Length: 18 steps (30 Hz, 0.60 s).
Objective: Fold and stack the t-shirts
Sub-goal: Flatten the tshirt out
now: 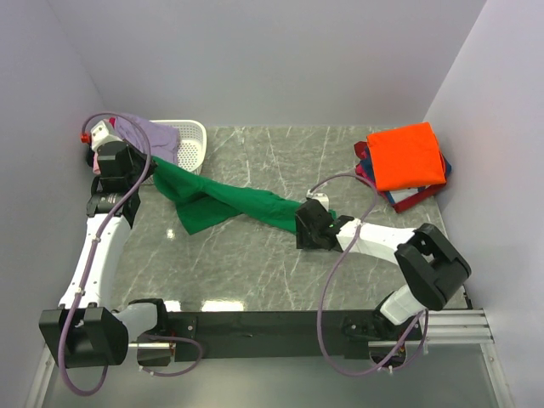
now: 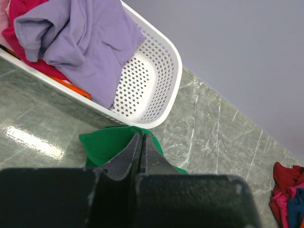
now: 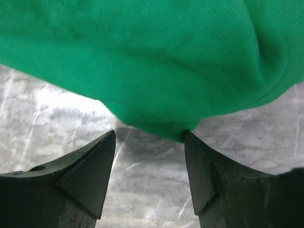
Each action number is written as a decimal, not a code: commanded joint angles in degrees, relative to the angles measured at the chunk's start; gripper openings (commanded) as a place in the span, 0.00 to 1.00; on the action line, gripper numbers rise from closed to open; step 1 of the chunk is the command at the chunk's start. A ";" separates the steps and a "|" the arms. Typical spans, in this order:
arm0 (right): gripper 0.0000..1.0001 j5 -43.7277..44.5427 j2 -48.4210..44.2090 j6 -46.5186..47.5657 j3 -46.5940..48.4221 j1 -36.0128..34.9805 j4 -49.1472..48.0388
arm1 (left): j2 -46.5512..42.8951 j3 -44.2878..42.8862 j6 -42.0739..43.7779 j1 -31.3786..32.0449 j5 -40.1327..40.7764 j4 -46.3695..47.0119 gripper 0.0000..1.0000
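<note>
A bright green t-shirt [image 1: 217,202] lies stretched in a rumpled band across the table, from the basket towards the middle. My left gripper [image 1: 149,168] is shut on its far-left end; in the left wrist view the closed jaws [image 2: 141,135] sit over green cloth [image 2: 104,145]. My right gripper [image 1: 299,223] stands open at the shirt's right end. In the right wrist view its fingertips [image 3: 149,133] straddle bare table, and a low fold of the shirt [image 3: 152,57] touches the right tip. A folded orange t-shirt [image 1: 408,155] tops a stack at the back right.
A white slotted basket [image 1: 194,144] stands at the back left, holding a lavender shirt [image 2: 85,38] over pink-red cloth [image 2: 19,9]. Red and navy shirts [image 1: 422,192] lie under the orange one. Grey walls close in the table on three sides.
</note>
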<state>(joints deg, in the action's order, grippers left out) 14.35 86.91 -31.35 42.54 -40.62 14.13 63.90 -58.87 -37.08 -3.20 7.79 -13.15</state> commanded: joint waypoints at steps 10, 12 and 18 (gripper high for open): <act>0.65 4.81 4.84 -0.99 3.33 1.60 -4.73 | 0.17 -0.63 0.69 -0.23 -1.46 1.90 0.01; 0.63 4.90 5.80 -0.73 3.95 1.95 -4.73 | 0.09 -0.72 0.78 -0.14 -1.29 1.64 0.00; 0.31 5.42 7.57 -0.37 4.65 2.48 -4.82 | -0.53 -0.72 0.87 -0.14 -1.11 1.37 0.01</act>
<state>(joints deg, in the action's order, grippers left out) 19.07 92.88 -31.24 46.26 -38.61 9.72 64.40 -58.87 -37.06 -3.20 7.11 -13.21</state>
